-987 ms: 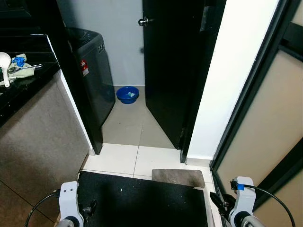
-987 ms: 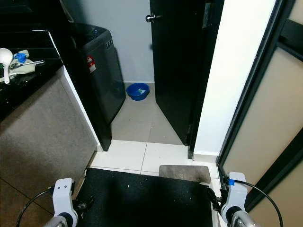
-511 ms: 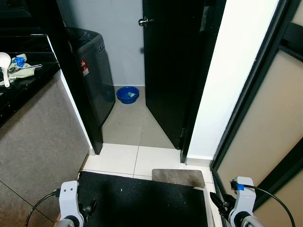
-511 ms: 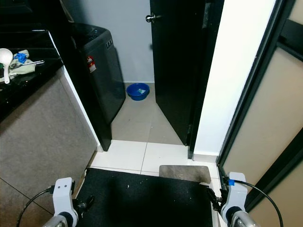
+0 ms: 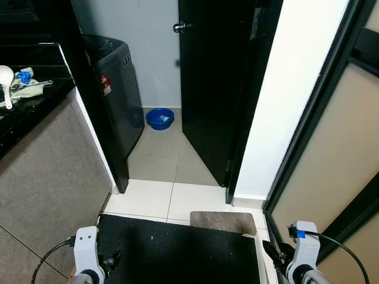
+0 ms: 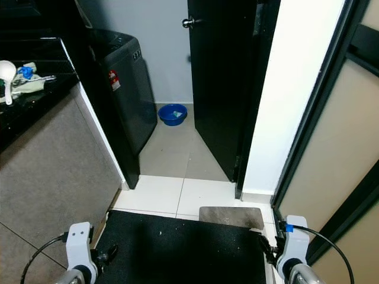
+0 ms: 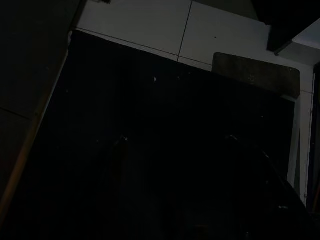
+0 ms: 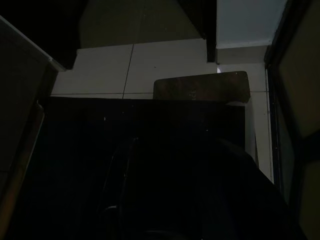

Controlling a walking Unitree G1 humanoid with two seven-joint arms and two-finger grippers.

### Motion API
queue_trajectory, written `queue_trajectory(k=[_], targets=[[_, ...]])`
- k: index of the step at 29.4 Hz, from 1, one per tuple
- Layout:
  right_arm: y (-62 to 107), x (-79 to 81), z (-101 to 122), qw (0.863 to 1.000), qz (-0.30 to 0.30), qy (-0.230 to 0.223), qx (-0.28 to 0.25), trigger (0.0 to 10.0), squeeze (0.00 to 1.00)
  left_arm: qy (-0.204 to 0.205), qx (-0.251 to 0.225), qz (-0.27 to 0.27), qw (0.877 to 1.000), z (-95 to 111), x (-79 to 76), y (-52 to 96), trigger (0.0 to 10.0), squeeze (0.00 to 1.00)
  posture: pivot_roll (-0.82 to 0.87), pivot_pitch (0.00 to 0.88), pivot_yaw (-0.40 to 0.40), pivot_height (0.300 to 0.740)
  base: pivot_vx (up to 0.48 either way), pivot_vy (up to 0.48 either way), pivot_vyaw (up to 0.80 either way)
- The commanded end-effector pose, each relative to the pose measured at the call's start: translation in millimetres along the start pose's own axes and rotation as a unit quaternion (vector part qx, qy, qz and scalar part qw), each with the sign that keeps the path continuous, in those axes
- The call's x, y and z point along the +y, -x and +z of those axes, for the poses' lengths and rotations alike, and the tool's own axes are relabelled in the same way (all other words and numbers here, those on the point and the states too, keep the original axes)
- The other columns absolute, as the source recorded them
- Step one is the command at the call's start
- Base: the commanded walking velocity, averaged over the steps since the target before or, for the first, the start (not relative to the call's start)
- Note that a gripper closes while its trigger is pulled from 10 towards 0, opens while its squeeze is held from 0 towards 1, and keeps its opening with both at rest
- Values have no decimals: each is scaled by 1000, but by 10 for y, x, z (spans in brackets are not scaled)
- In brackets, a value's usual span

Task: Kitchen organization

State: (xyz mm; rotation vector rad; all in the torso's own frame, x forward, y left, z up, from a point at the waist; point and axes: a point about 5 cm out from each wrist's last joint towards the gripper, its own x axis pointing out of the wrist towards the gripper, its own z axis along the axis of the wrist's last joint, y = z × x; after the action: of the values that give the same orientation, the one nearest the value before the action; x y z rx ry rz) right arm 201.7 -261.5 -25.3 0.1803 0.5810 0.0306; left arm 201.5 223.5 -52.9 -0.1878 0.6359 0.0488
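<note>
Clutter on the black table [image 5: 35, 103] at the far left is the likely work of this kitchen tidy-up: a white ladle [image 5: 6, 83], a crumpled pale cloth [image 5: 22, 90] with something blue [image 5: 23, 76] on it, and a thin metal utensil [image 5: 41, 83] lying across the cloth. All of it sits near the table's edge, well apart from both arms.

The ladle looks like light, stiff plastic with a smooth, possibly slippery bowl; I judge the handle, just below the bowl, to be the better hold. The cloth should be soft and light and will take a pinch at any raised fold, though lifting it would spill whatever rests on it, so the blue thing and the utensil should probably go first. The utensil is slim and lies flat, so it may be hard to get under. What the blue thing is I cannot tell.

Both arms hang idle at the bottom of the head views, over a dark mat [image 5: 177, 251]. The left tool [image 5: 111, 259] and the right tool [image 5: 270, 251] hold nothing that can be made out; the wrist views are dark, but the right tool's jaws can be seen to be spread.

Ahead are a washer [image 5: 115, 89], a blue basin [image 5: 159, 118] on the floor and a dark door [image 5: 210, 89].
</note>
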Motion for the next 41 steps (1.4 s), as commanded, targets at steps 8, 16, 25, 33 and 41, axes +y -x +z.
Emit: queue_trajectory(k=[8, 16, 25, 33, 41], targets=[[-7, 30, -36, 1000, 2, -9, 3, 10000, 0, 1, 0, 6, 1000, 0, 59, 15, 10000, 0, -46, 0, 30, 740, 0, 0, 0], [-5, 22, -63, 1000, 1, -9, 7, 10000, 0, -1, -1, 4, 1000, -7, 29, 14, 10000, 0, -46, 0, 28, 740, 0, 0, 0], [-1, 11, -107, 1000, -1, -10, 13, 10000, 0, -1, 1, 1, 1000, -30, 0, 16, 10000, 0, -48, 0, 30, 740, 0, 0, 0], [-2, 6, -126, 1000, -1, -11, 15, 10000, 0, -1, -1, 1, 1000, -35, -10, 21, 10000, 0, -41, 0, 22, 740, 0, 0, 0], [-3, -3, -150, 1000, -1, -10, 18, 10000, 0, -1, -1, 0, 1000, -48, -27, 22, 10000, 0, -38, 0, 22, 740, 0, 0, 0]])
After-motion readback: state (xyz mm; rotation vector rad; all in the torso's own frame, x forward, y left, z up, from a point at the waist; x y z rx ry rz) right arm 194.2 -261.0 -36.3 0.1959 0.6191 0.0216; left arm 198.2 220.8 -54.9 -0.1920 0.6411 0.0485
